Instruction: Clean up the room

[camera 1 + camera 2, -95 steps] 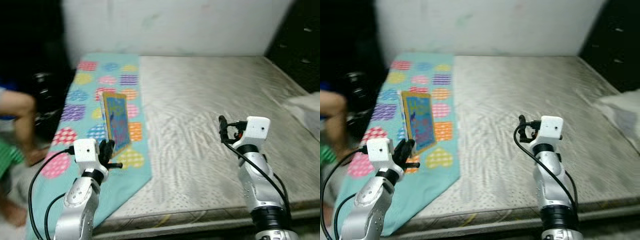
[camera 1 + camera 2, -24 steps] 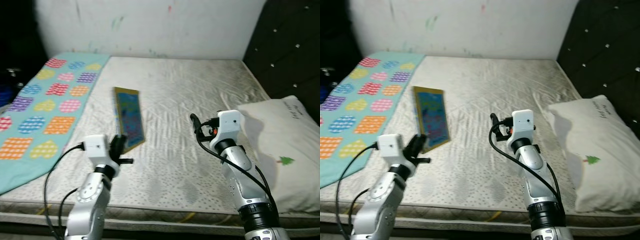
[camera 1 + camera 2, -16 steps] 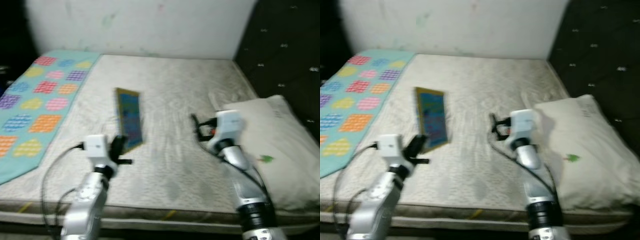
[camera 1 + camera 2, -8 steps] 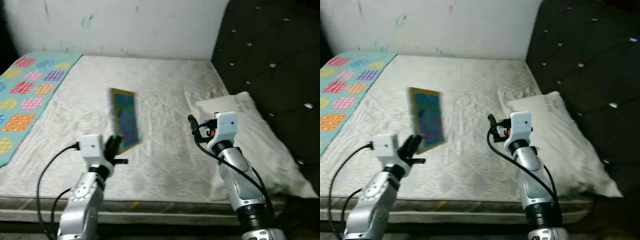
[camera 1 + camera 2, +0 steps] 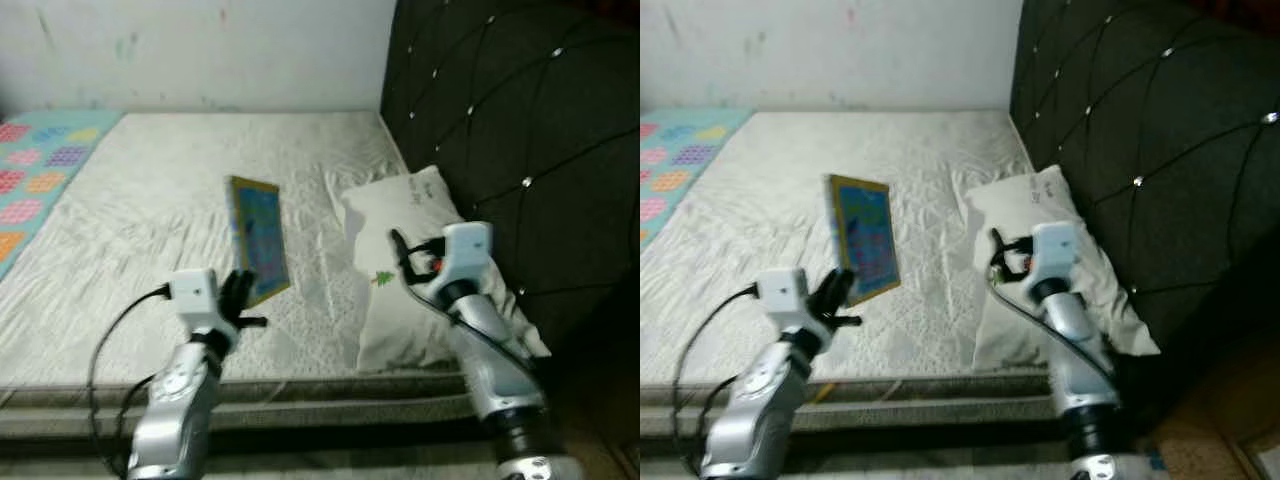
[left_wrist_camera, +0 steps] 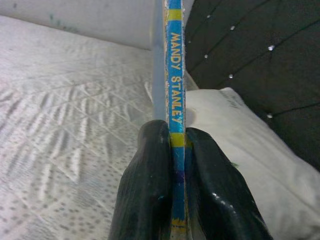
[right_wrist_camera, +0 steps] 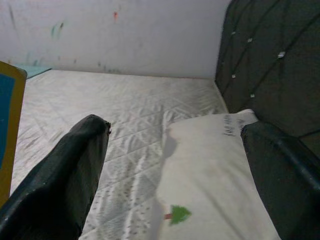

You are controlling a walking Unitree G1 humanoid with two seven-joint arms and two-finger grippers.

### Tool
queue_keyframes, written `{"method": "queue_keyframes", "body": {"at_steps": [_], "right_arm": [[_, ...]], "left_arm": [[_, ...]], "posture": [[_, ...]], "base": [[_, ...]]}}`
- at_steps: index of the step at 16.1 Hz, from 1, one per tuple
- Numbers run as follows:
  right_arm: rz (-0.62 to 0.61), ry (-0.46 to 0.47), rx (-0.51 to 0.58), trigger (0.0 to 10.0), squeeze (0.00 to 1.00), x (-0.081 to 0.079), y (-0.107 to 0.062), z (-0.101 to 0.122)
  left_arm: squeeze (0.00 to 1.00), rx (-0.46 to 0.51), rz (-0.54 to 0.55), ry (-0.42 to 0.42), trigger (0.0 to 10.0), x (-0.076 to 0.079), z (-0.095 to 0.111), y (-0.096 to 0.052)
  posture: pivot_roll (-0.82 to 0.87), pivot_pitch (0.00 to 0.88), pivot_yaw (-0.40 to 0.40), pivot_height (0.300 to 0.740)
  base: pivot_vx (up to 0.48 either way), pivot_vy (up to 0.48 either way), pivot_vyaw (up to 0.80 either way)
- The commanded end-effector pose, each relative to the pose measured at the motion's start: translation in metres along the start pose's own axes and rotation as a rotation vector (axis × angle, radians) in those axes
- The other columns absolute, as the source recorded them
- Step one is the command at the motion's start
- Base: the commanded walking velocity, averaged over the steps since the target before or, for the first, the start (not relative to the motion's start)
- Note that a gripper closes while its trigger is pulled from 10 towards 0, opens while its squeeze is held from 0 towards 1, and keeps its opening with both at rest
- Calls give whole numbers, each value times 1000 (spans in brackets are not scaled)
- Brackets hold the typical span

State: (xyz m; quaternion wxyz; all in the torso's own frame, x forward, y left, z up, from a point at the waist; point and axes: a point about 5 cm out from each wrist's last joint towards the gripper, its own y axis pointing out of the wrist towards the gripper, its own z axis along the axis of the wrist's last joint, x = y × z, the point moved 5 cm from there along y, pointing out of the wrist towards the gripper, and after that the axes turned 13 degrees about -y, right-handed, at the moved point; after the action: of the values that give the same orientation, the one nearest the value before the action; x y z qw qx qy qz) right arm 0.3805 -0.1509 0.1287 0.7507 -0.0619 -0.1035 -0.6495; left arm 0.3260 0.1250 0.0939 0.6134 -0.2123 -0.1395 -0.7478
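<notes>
the left gripper (image 5: 240,297) grips a thin book (image 5: 258,238) upright above the mattress (image 5: 150,190); it is not yet put away. the right gripper (image 5: 992,262) hangs spread and empty near the pillow (image 5: 420,270).

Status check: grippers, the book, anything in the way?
Left gripper shut on book, held upright over the mattress. Right gripper open, empty, above the pillow. Nothing between book and mattress.

legible text: the spine of the book (image 6: 175,115) reads "mandy stanley" in yellow letters on blue, running lengthwise along the spine. the white pillow (image 7: 215,165), beside the book, carries a short dark printed line near its upper edge; that line is too small to read.
</notes>
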Motion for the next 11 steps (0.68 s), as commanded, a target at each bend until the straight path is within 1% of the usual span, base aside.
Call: {"method": "queue_keyframes", "body": {"at_steps": [1, 3, 6, 9, 11], "right_arm": [[3, 6, 11, 10000, 0, -3, 2, 4], [1, 4, 11, 10000, 0, -3, 2, 4], [-2, -1, 11, 10000, 0, -2, 2, 4], [0, -2, 10, 10000, 0, -3, 2, 3], [1, -2, 8, 10000, 0, -4, 2, 3]], "left_arm": [[0, 41, -20, 13, 10000, 4, 12, 2], [0, 57, -34, 2, 10000, 5, 15, 2], [0, 66, -72, 2, 10000, 11, 16, 0], [0, 67, -79, -4, 10000, 12, 17, 0], [0, 67, -86, -7, 10000, 13, 17, 0]], "posture": [[-41, 0, -9, 740], [-43, 0, -8, 740], [-43, 0, -8, 740], [-42, 0, -8, 740], [-43, 0, -8, 740]], "base": [[0, 0, 0], [0, 0, 0], [0, 0, 0], [0, 0, 0], [285, 0, 0]]}}
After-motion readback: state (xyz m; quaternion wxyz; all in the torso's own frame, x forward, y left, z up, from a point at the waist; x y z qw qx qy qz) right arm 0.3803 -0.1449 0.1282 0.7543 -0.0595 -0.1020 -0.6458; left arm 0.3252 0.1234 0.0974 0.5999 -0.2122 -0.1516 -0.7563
